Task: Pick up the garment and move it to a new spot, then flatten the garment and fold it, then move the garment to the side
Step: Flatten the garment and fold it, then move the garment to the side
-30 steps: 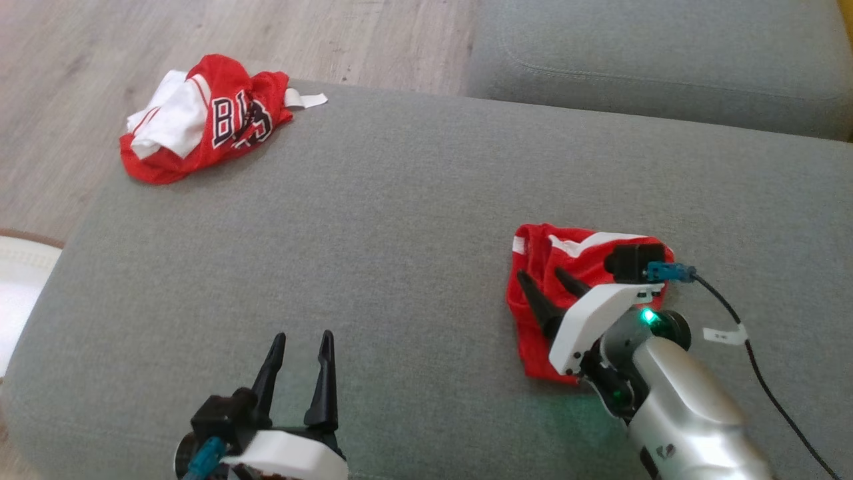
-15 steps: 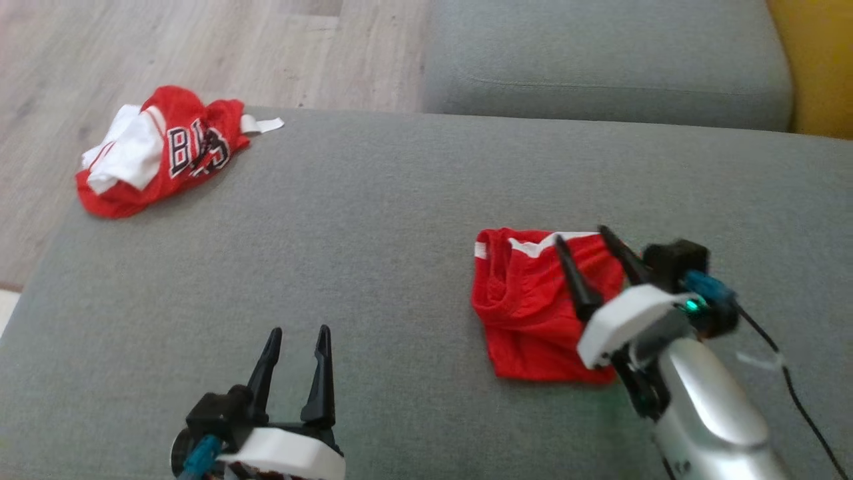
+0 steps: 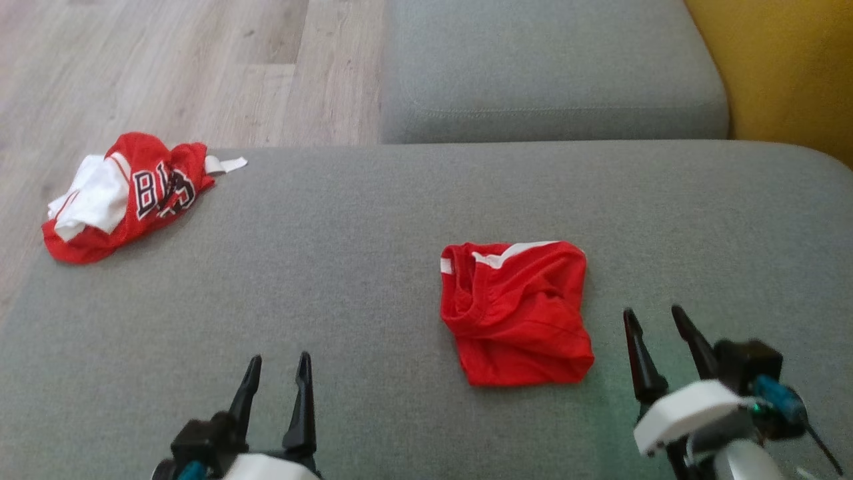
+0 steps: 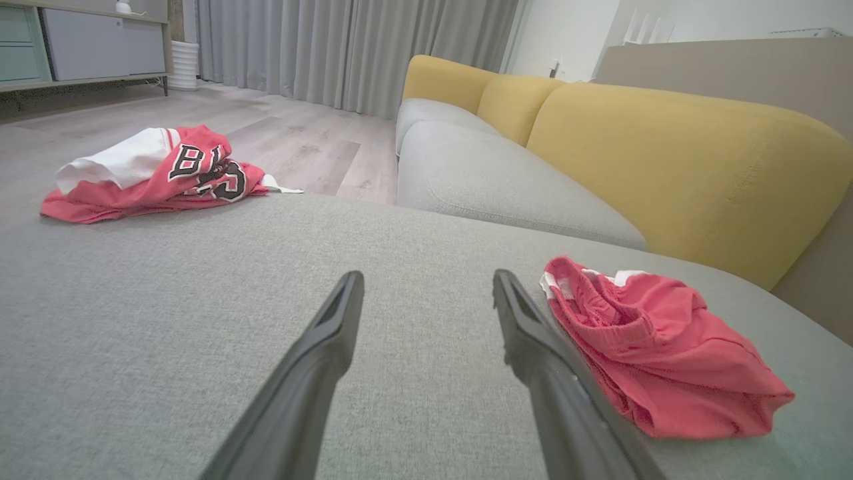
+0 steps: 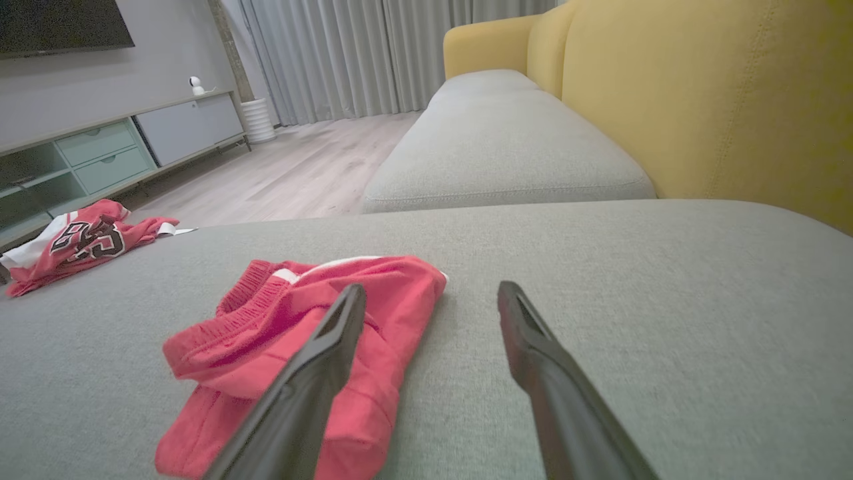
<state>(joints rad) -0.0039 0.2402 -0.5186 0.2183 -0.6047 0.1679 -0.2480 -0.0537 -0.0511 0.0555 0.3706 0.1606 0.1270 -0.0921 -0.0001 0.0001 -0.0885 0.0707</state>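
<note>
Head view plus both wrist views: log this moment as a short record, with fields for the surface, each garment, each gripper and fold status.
surface: grey fabric sofa cushion
folded item: small red garment with white trim, a compact square lying right of the cushion's middle
other item: crumpled red and white jersey with black lettering, at the cushion's far left corner
left gripper: open, empty, over bare cushion
right gripper: open, empty, just right of the folded garment, apart from it
fold status: looks done

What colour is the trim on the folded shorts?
White trim on red folded shorts; clearest in head view.
</note>
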